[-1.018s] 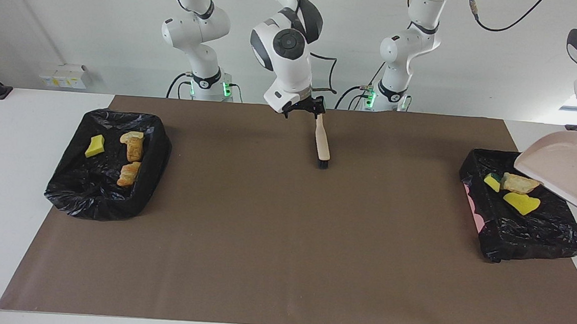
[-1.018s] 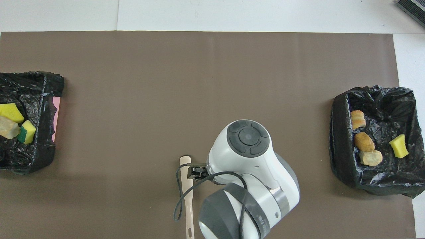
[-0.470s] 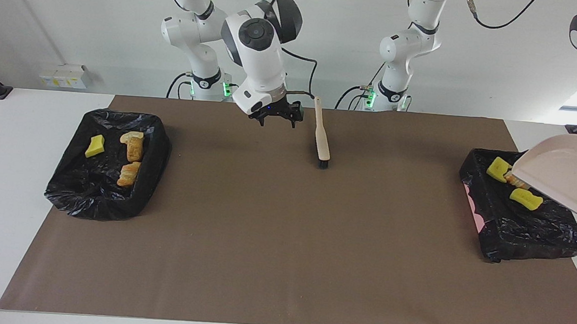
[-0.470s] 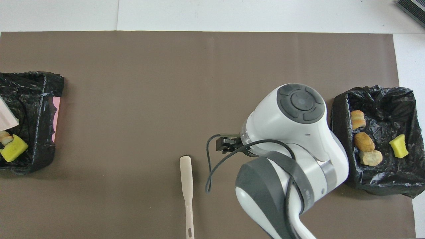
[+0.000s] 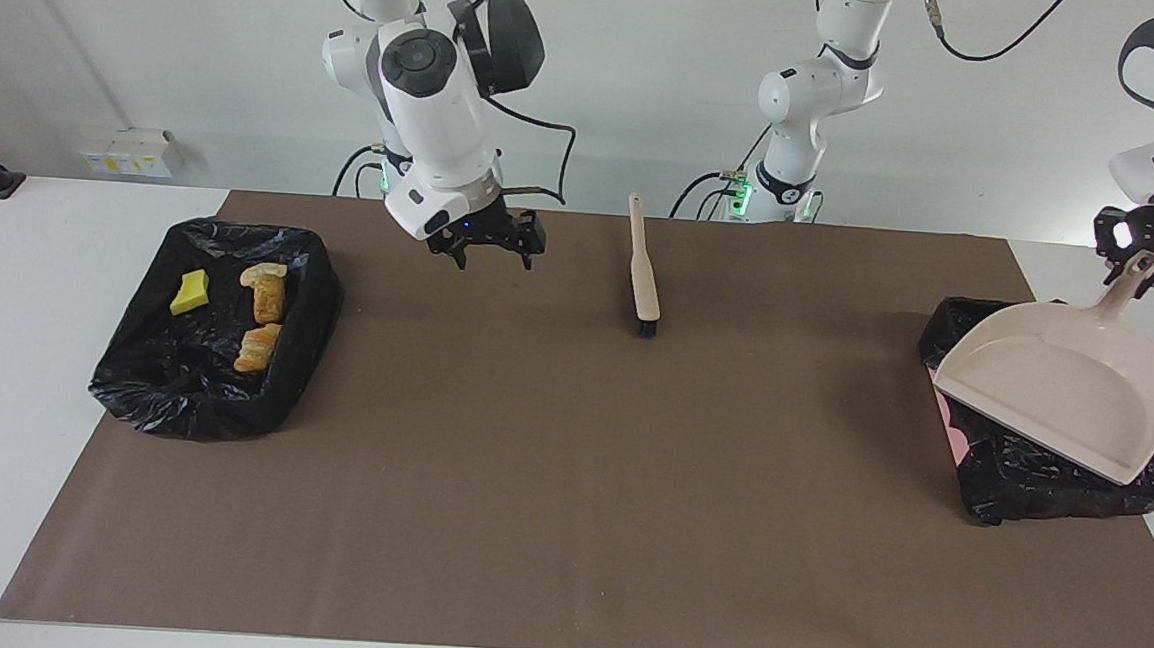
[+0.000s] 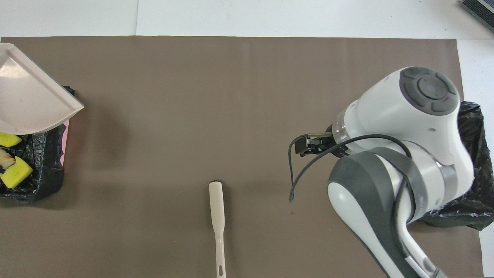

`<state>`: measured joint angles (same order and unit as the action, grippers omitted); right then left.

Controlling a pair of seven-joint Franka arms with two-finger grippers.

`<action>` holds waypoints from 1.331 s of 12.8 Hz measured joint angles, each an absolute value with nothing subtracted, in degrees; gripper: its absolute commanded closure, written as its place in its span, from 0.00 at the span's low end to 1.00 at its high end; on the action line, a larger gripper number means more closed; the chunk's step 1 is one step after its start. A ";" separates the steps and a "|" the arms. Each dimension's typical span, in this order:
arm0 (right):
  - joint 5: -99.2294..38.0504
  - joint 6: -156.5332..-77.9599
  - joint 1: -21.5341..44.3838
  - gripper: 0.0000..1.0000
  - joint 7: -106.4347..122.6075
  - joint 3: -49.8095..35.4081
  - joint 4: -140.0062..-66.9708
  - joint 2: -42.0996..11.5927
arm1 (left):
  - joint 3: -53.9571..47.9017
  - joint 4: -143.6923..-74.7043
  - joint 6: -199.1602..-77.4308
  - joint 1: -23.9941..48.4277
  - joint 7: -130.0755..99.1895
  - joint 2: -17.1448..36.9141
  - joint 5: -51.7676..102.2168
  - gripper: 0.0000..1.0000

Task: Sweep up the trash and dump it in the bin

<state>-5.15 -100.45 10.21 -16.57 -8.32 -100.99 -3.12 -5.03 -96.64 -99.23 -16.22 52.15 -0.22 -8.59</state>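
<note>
Trash lies in two black-bagged bins. The bin [image 5: 133, 377] at the right arm's end holds a yellow piece [image 5: 190, 292] and three bread-like chunks [image 5: 266, 291]. The other bin [image 6: 42, 173] holds yellow pieces [image 6: 15, 174] and a tan chunk [image 6: 5, 160]. The facing view hides these under the beige dustpan [image 5: 1063, 399]. My left gripper [image 5: 1145, 259] is shut on the dustpan's handle and holds it over that bin [image 5: 1028, 477]. My right gripper [image 5: 488, 248] hangs open and empty over the mat, between the brush [image 5: 645, 268] and its end's bin.
The brush [image 6: 217, 200] lies flat on the brown mat [image 5: 567, 484], bristles pointing away from the robots. The right arm's bulk [image 6: 405, 154] covers most of the bin at its end in the overhead view. White table surrounds the mat.
My right gripper moved away from the brush toward the right arm's end. The brush stayed on the mat. My left gripper swung the dustpan round over its bin, and the trash there shifted.
</note>
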 measured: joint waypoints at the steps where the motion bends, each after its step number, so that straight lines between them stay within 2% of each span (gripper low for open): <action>1: -3.79 -100.37 8.93 0.00 -13.85 -8.27 -100.92 -2.62 | -5.12 -97.89 -98.97 -13.34 45.98 -0.80 -7.03 1.00; 5: -1.71 -99.79 2.74 0.00 -4.27 -8.12 -99.83 -1.79 | -5.44 -103.29 -98.87 -1.26 26.52 -3.56 -1.58 1.00; 9: 2.68 -98.61 -1.83 0.00 2.66 -8.06 -97.67 -1.00 | -5.42 -105.82 -100.01 8.62 8.55 -4.28 2.79 1.00; 12: 2.85 -98.29 -4.67 0.00 6.99 -7.54 -97.34 -0.15 | -5.44 -109.54 -108.38 17.57 -6.89 -3.69 5.28 1.00; 14: 2.87 -98.23 -5.75 0.00 7.55 -6.73 -97.34 -0.15 | -5.47 -111.45 -114.53 23.12 -14.03 -1.17 5.48 1.00; 17: 2.86 -95.87 -7.36 0.00 7.56 -5.70 -95.84 -0.13 | -5.41 -111.91 -125.19 30.10 -23.84 6.81 5.64 1.00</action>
<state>2.86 -95.87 -7.36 7.56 -5.70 -95.84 -0.13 -5.41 -111.91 -125.19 30.10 -23.84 6.81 5.64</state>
